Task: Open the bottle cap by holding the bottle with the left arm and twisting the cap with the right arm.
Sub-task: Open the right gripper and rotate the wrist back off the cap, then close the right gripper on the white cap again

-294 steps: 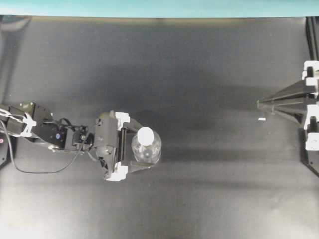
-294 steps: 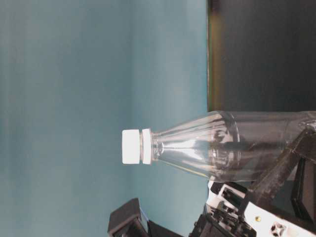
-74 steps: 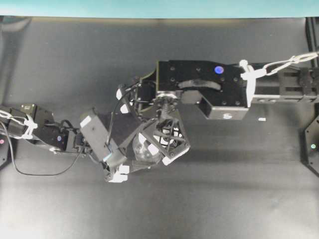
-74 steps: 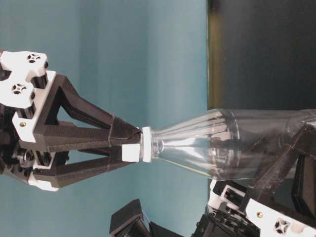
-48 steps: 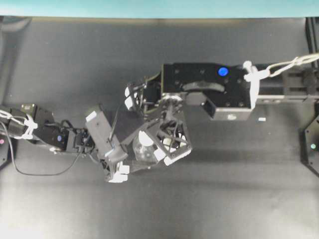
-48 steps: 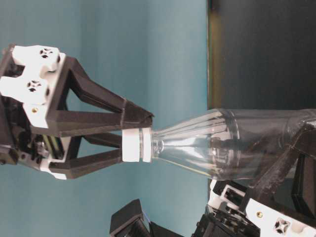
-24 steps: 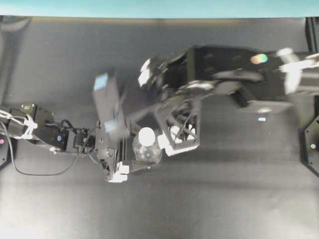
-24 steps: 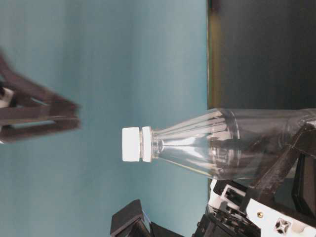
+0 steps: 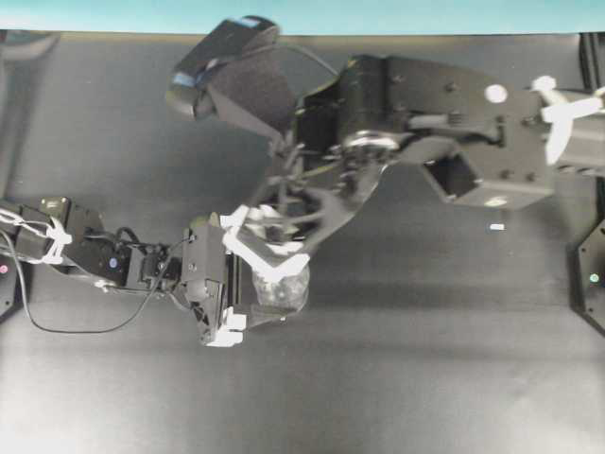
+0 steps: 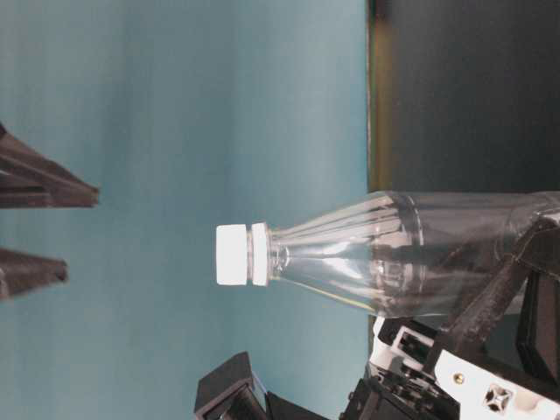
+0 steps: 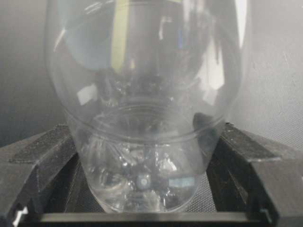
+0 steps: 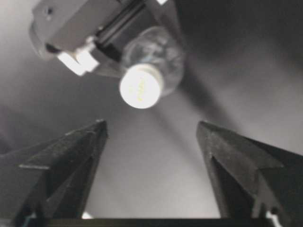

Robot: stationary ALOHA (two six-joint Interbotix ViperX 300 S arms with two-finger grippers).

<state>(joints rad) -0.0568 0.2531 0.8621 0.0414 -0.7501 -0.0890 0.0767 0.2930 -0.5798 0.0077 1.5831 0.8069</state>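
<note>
The clear bottle (image 10: pixel 411 254) stands upright on the black mat, its lower body (image 11: pixel 142 118) pressed between the two black fingers (image 11: pixel 38 161) of my left gripper (image 11: pixel 147 128), which is shut on it. The white bottle cap (image 10: pixel 232 255) sits on the neck, and nothing touches it. My right gripper (image 12: pixel 151 125) hangs above the cap (image 12: pixel 140 86) with a clear gap, open, with nothing between its fingertips (image 10: pixel 83 191). In the overhead view the right arm (image 9: pixel 444 123) reaches in from the right and covers much of the bottle (image 9: pixel 288 295).
A small white tape mark (image 9: pixel 496 227) lies on the black mat (image 9: pixel 425 359) at the right. A black stand (image 9: pixel 591 284) sits at the right edge. A teal wall (image 9: pixel 302 14) runs along the far side.
My right gripper has let go of the cap, opened wide and risen well above it, turning at the wrist. The left gripper and the bottle have not moved.
</note>
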